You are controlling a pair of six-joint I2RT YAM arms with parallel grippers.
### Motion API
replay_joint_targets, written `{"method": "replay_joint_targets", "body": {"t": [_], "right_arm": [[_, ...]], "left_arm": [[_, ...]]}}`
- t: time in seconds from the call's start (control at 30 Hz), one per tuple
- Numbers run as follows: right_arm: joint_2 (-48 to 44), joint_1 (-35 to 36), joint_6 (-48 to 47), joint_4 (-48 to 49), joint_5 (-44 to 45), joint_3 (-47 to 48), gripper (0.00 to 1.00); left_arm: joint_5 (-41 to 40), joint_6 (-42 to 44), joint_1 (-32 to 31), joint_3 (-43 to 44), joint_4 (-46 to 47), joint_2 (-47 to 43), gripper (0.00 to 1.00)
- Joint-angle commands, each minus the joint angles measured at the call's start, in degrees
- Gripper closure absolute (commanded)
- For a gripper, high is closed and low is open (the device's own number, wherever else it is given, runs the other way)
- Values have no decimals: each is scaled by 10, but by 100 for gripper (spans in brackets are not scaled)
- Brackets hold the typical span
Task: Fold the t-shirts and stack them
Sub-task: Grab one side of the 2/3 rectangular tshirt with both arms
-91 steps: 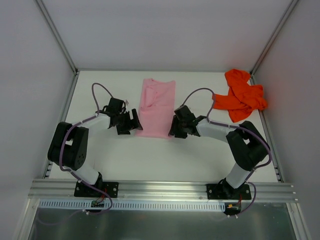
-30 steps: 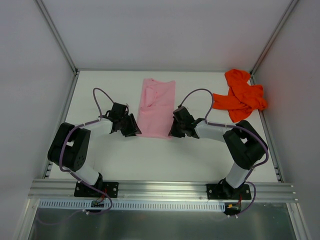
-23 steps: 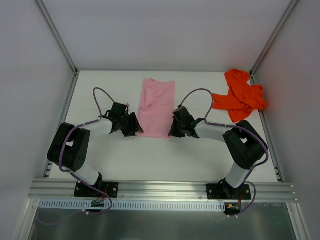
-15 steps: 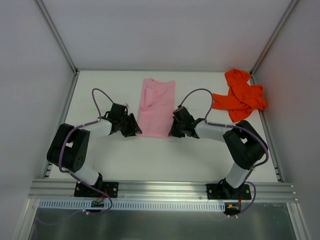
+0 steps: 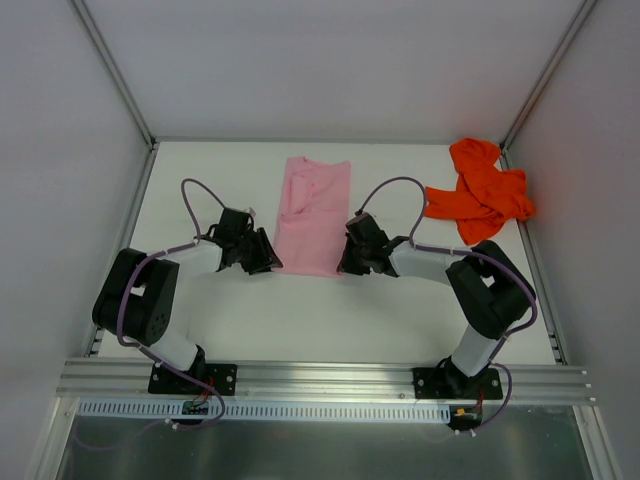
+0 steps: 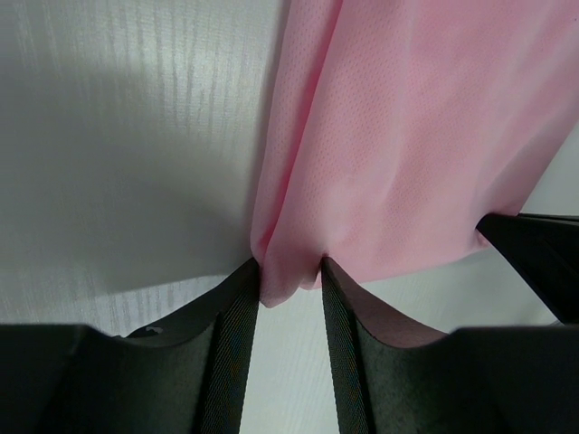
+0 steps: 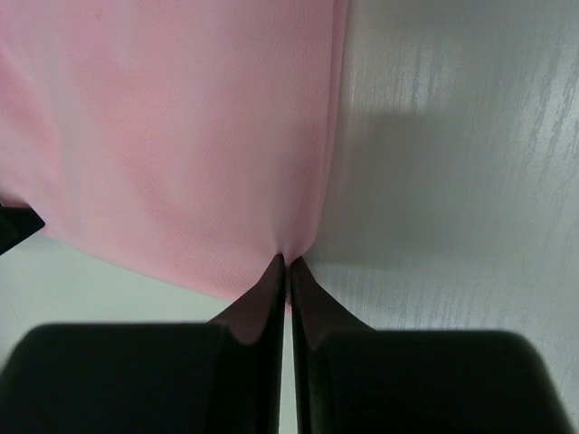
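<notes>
The light pink t-shirt (image 5: 313,215) lies as a narrow folded strip in the middle of the table (image 5: 200,180). My left gripper (image 5: 268,260) is at its near left corner. In the left wrist view the jaws of the left gripper (image 6: 289,271) stand apart, with a bunched lobe of the pink t-shirt (image 6: 407,136) between the tips. My right gripper (image 5: 347,262) is at the near right corner. In the right wrist view the right gripper (image 7: 288,262) is shut, pinching the hem of the pink t-shirt (image 7: 163,136). The orange-red t-shirt (image 5: 480,195) lies crumpled at the far right.
White walls with metal rails close in the table on three sides. The orange-red shirt rests against the right rail (image 5: 530,250). An aluminium beam (image 5: 320,378) carrying both arm bases runs along the near edge.
My left gripper has partly closed at the pink shirt's near left corner, and cloth now sits between its jaws. The right gripper has shut on the hem and kept its place.
</notes>
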Motion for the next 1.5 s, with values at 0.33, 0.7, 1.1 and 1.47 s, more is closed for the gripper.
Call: {"method": "replay_joint_targets", "body": {"t": [0.33,0.7,1.1,1.47], "right_arm": [[12,4,-14,-37,23,8,97],[16,4,-13,-37,23,7,97],[20,4,-14,-42,23,14,98],[22,4,-14,-43,22,15,98]], "left_arm": [[-103,-14,23,-26,-95,-5,65],[-58,-11,23,-36,-50,23,67],[-37,-19,22,-45,-29,37,59],[-30,-18,22,-44,-21,44,85]]}}
